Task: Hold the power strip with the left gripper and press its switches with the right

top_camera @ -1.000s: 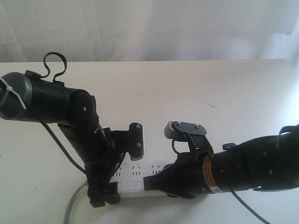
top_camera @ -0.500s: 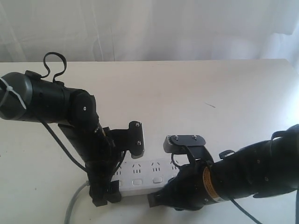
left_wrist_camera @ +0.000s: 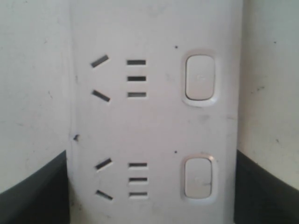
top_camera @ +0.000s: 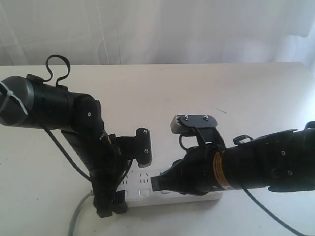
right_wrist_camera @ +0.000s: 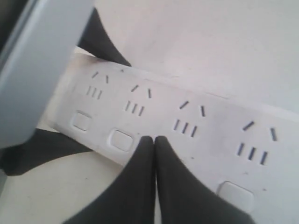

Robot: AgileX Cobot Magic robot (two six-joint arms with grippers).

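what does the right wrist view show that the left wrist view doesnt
Only the right wrist view: the right gripper, tips shut together, over the power strip beside a switch, plus four socket groups. Only the left wrist view: nothing new, just a closer head-on look at two socket groups. Both: the strip, sockets, switches, and the left gripper, a finger on each long edge.

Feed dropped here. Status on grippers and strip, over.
Left gripper clamped across strip. Right gripper shut, tip beside a switch, not on it. Nothing between tip and switch.
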